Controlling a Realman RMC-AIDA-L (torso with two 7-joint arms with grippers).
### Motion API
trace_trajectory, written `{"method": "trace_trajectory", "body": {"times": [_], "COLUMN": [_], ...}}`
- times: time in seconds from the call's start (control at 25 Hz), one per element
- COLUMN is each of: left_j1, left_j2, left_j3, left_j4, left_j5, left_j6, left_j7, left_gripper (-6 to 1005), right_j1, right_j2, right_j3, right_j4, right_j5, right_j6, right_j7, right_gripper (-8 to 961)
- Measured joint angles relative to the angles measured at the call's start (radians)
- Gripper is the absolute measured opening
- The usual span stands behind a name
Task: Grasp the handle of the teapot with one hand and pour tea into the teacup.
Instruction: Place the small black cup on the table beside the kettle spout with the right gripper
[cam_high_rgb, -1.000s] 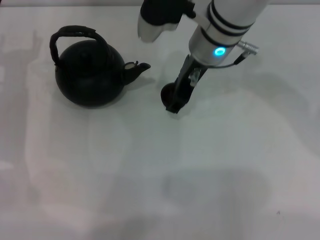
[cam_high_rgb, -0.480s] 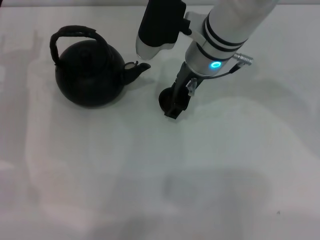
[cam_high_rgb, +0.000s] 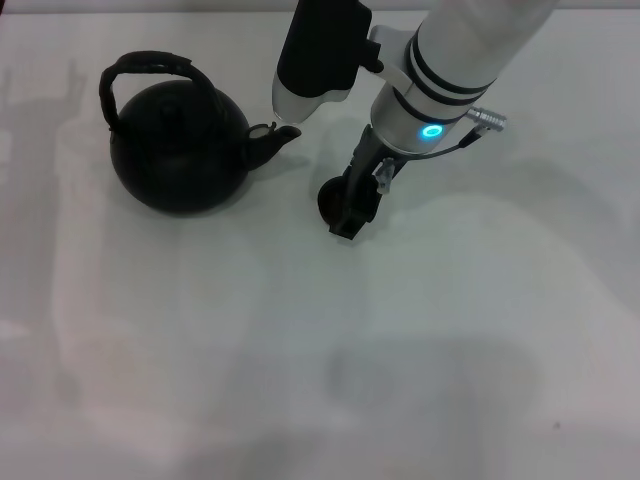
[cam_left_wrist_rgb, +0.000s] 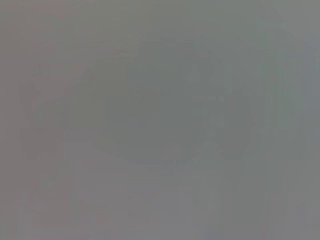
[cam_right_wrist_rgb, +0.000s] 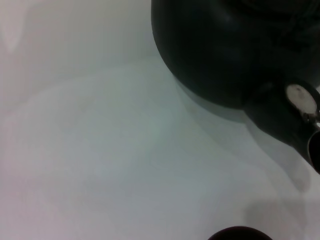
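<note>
Standing on the white table (cam_high_rgb: 180, 340): teapot (cam_high_rgb: 180, 150), apparently teacup (cam_high_rgb: 333, 197).

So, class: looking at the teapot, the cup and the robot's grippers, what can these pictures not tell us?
- Small round black handleless teacup: head view, mostly hidden behind the right gripper; right wrist view, cut off at the edge.
- Right gripper's grip on the cup: not visible.
- Left arm: left wrist view is a featureless grey blur.
- Large round black teapot: contents unseen.

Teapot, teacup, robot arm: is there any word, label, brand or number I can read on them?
No readable text in any view.
The teapot and teacup are plain black.
The right arm shows only a glowing blue ring light, not a letter or number.
The left wrist view shows nothing readable.
</note>
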Motion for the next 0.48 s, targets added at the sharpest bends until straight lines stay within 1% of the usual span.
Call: {"method": "trace_trajectory", "body": {"times": [0.24,0.48], "left_j1": [0.0,0.0], "left_j2": [0.001,0.001], "left_j3": [-0.023,-0.024], "left_j4": [0.0,0.001], "left_j5": [0.0,0.0], "left_j6": [0.0,0.0], "left_j7": [0.0,0.0], "left_gripper": [880,880], "right_j1": [-0.003,-0.008], "right_j2": [0.0,0.0], "right_j3": [0.0,-0.011], "right_j4": [-0.001,-0.007], "right_j5": [-0.001,0.008], "right_j6": [0.009,0.01], "right_j7": [-0.001,-0.002], "right_gripper": [777,782]}}
